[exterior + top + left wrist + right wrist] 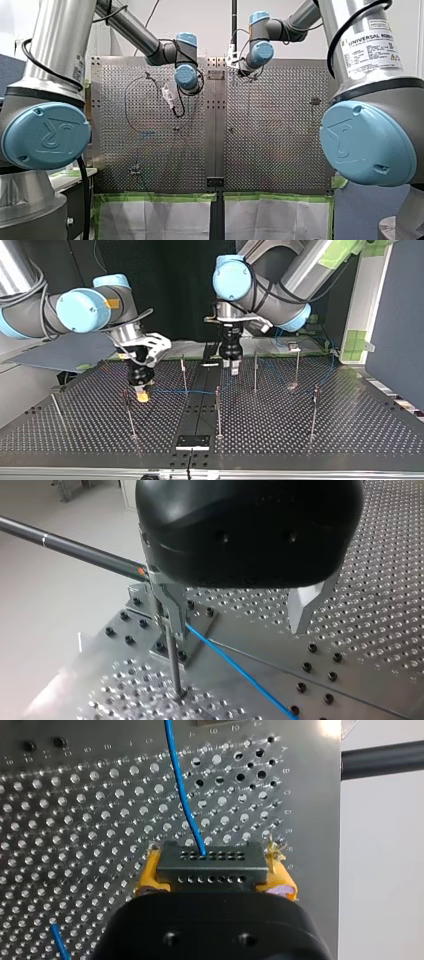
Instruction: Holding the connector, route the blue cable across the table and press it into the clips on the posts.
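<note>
While my right arm is reaching in at the top view's left, its end effector (143, 394) is pointing down just above the bench (350, 435), its yellow pads pinching the connector (211, 866). In the right wrist view the connector is showing as a dark block with rows of small holes. Blue cable (172, 391) is leaving the connector's face and running rightward low over the perforated plate. It is passing a thin post (183, 371) and reaching a second post (217, 407) beside the bench's centre strip. From there it is rising toward my left end effector (234, 369), which is hanging upright just right of centre, with a black body and metal fingers. In the left wrist view those fingers are standing spread apart. One finger (167, 612) is sitting right against the top of a slim post (174, 667); the other is standing well clear. The cable is slanting away from that spot over the plate, and I cannot tell whether it is seated in a clip. Further right in the top view, more posts (314, 412) are standing on the plate, and fainter stretches of the cable are trailing among them toward the far right edge.
</note>
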